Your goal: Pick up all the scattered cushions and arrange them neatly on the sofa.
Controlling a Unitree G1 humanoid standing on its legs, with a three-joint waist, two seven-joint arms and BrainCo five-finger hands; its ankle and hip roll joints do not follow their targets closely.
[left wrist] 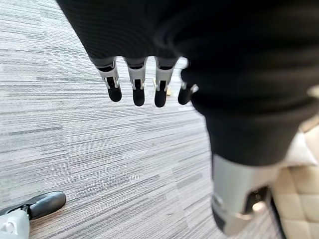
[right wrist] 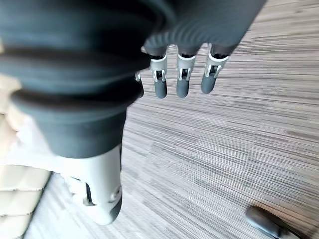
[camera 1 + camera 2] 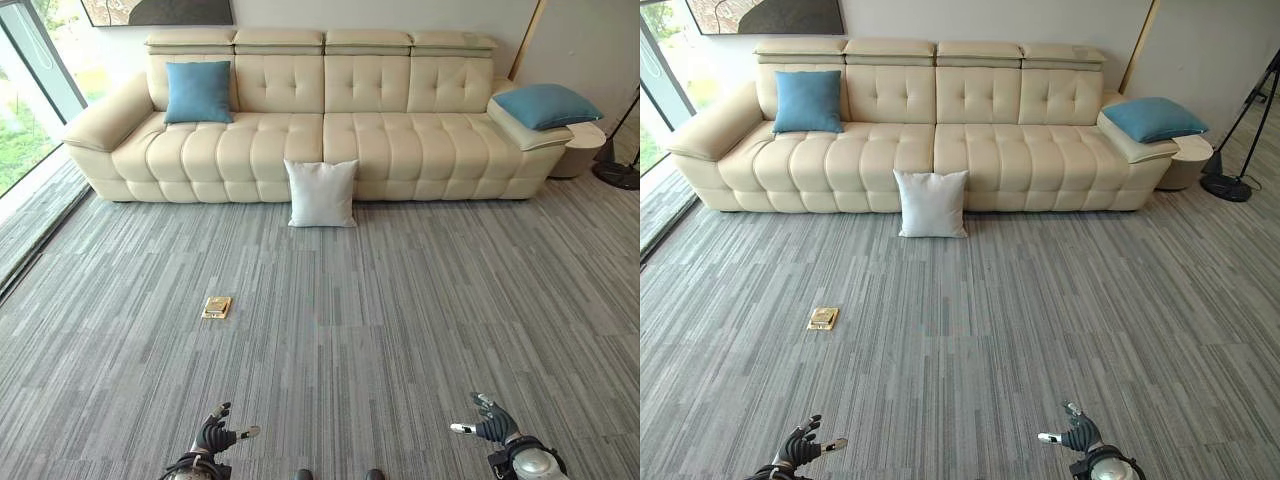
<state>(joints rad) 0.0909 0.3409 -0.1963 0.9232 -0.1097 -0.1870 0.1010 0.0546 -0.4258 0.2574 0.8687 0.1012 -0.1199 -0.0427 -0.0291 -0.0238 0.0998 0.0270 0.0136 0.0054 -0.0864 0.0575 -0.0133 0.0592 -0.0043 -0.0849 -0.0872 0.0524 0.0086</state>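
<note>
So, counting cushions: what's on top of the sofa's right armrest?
A blue cushion lies tilted on the sofa's right armrest. It covers the armrest's top, so anything beneath it can't be seen.

Smooth tufted leather-like cream sofa, matt cloth on 2 blue cushions and white cushion, ribbed grey carpet.

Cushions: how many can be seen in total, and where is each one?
3. A blue cushion stands on the sofa seat at its left end, another blue cushion lies on its right armrest, and a white cushion stands on the carpet against the sofa front.
</note>
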